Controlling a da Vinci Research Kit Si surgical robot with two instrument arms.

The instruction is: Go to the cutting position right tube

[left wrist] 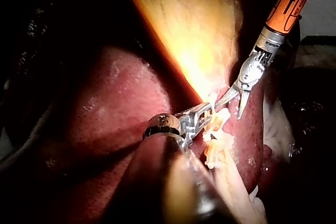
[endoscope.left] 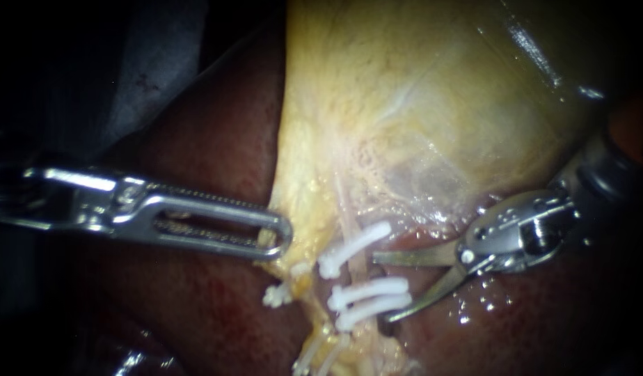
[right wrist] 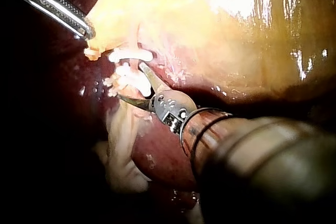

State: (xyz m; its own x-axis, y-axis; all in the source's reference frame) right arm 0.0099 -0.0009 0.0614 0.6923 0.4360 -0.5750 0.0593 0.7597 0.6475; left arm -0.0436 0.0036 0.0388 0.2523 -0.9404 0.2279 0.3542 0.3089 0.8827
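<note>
The right instrument's (endoscope.left: 379, 287) open blades sit just short of the clipped right tube (endoscope.left: 360, 268), not yet astride it; the left instrument (endoscope.left: 276, 240) grips the gallbladder (endoscope.left: 419, 104).

Dark surroundings, mostly dark red backdrop (left wrist: 321, 17)

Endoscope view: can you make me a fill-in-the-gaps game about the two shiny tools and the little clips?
1. The left instrument grips the yellow edge of the ____.
2. The blades of the right instrument are ____, with a gap showing between them.
3. The clips on the tube are coloured ____.
4. The dark red tissue lying under both instruments is the ____.
Missing words: gallbladder; open; white; liver.
</note>
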